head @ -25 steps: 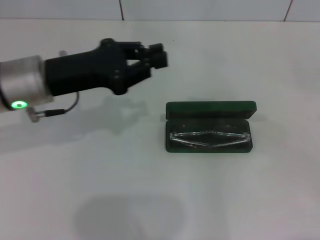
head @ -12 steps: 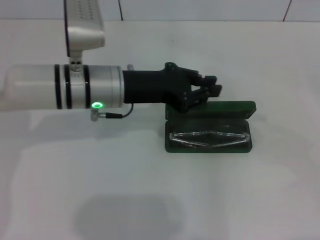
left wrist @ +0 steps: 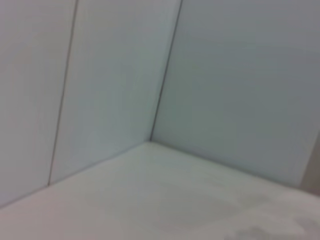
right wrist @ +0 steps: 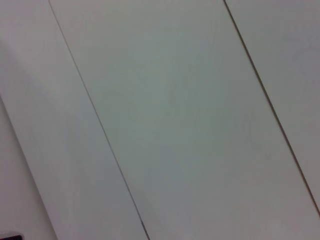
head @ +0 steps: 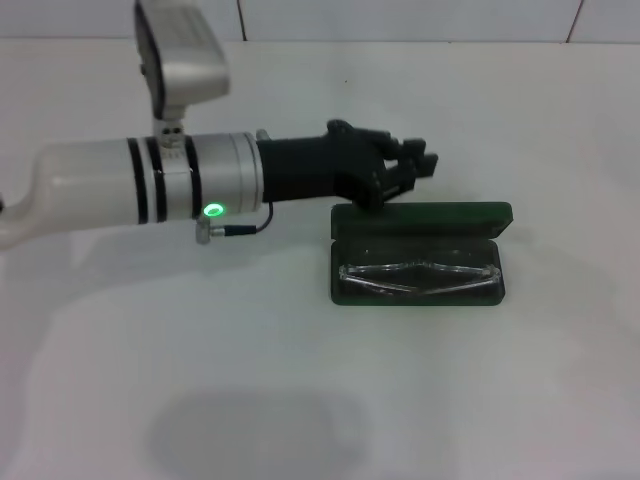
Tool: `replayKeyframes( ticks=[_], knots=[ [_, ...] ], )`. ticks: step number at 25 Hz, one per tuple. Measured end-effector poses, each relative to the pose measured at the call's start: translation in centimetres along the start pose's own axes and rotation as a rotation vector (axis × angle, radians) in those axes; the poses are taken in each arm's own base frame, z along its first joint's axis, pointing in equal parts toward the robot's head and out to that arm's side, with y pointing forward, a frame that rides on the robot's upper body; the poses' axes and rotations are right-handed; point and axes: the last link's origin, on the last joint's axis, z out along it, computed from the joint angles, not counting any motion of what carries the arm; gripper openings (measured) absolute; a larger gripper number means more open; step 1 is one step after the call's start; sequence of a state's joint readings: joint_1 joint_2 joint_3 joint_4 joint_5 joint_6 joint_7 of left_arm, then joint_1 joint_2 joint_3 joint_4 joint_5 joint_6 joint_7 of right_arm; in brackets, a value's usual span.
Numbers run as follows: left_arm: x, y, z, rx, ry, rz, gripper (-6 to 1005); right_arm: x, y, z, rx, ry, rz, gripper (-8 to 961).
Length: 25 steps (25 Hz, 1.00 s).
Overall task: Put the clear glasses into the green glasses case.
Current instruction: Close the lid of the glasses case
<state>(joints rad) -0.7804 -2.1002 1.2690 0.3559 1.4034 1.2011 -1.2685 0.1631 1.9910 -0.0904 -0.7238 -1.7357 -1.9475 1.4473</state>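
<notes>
While the clear glasses (head: 418,277) already lie folded inside the open tray of the green glasses case (head: 345,292), the left gripper (head: 426,166) hovers just beyond the far-left part of the raised lid, its arm reaching in from the left. Its fingers look drawn close together with nothing between them, though they overlap one another in the head view, so I cannot tell for sure how far apart they stand. The right gripper shows in no view; its wrist camera sees only pale wall panels, and the left wrist camera likewise sees only wall and table (head: 300,400).

By my judgement the placing is done and only closing the lid may remain. The risk lies in that push: the fingertips sit near the middle of the lid's length, but an off-centre shove could twist or slide the light case across the smooth table instead of folding it shut. A temple sitting proud of the tray rim could also be pinched by the lid.

Counted: one pair of glasses, one case, one gripper in sight.
</notes>
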Motion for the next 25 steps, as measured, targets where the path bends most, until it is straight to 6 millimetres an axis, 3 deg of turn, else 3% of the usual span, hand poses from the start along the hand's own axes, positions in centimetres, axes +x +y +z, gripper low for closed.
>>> replayKeyframes(
  ticks=[25],
  knots=[
    [-1.7,0.1,1.5,0.022,-0.138,0.02,202,1.1,-0.2,0.9,-0.005,0.029,0.028,218]
  ],
)
